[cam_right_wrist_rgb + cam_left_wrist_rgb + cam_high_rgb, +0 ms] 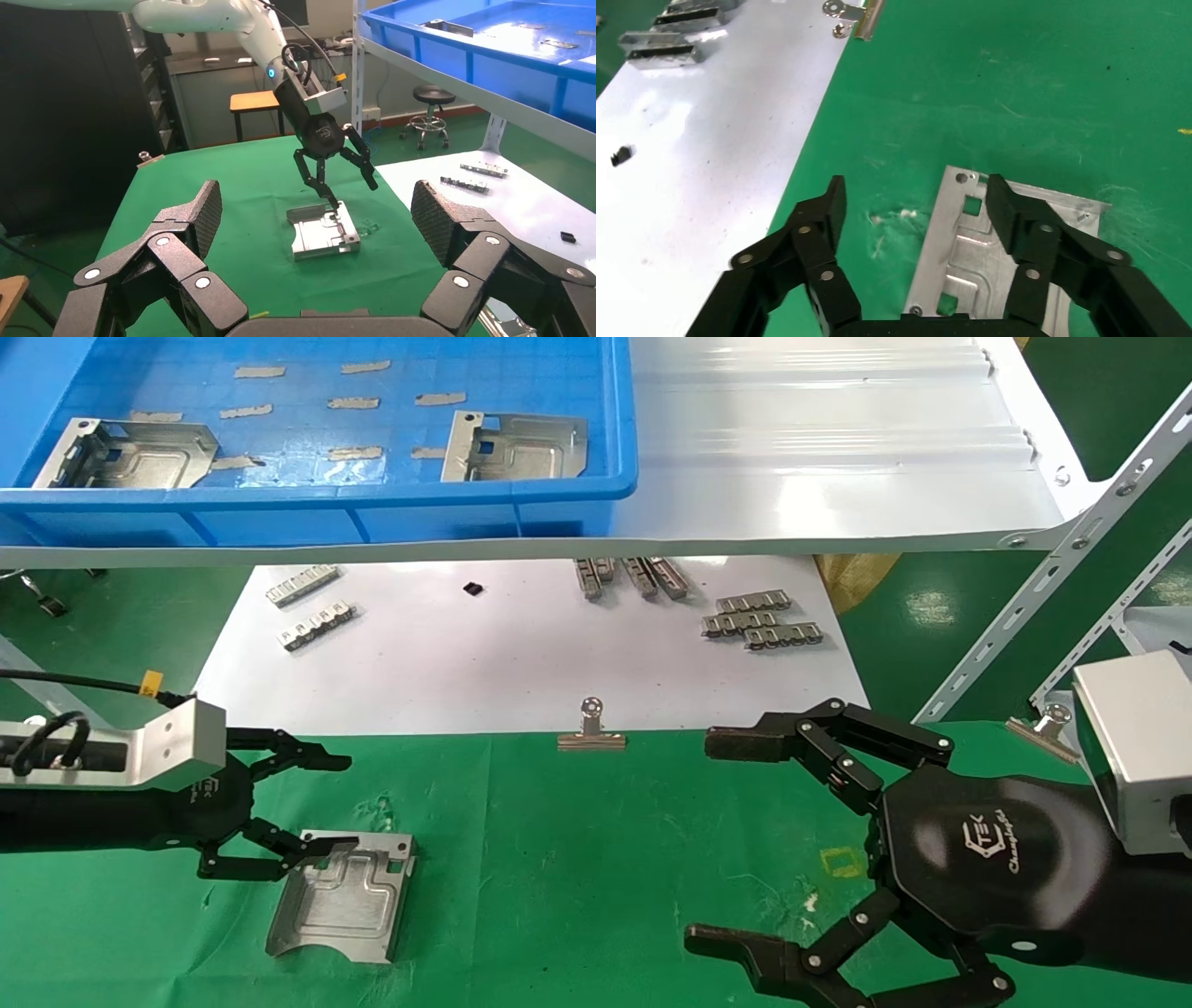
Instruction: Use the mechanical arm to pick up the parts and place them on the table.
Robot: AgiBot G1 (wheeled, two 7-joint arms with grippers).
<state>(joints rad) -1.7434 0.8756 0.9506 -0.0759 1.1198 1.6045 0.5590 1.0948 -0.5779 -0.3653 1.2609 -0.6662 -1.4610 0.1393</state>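
The left gripper (303, 803) stands with its fingers spread apart, grasping nothing, low over the green table (596, 859) near its left edge. One finger (1011, 210) lies over the top of a metal part (345, 907) that rests flat on the cloth; the other finger (824, 214) is above bare cloth beside the part, toward the white sheet (512, 654). Whether the finger touches the plate, I cannot tell. The right gripper (736, 845) is also wide open and empty, near the right edge of the table. Two more parts (130, 453) (517, 447) lie in the blue bin (326, 514) on the shelf above, one at its left end and one near its right end. A binder clip (590, 728) sits on the near edge of the white sheet.
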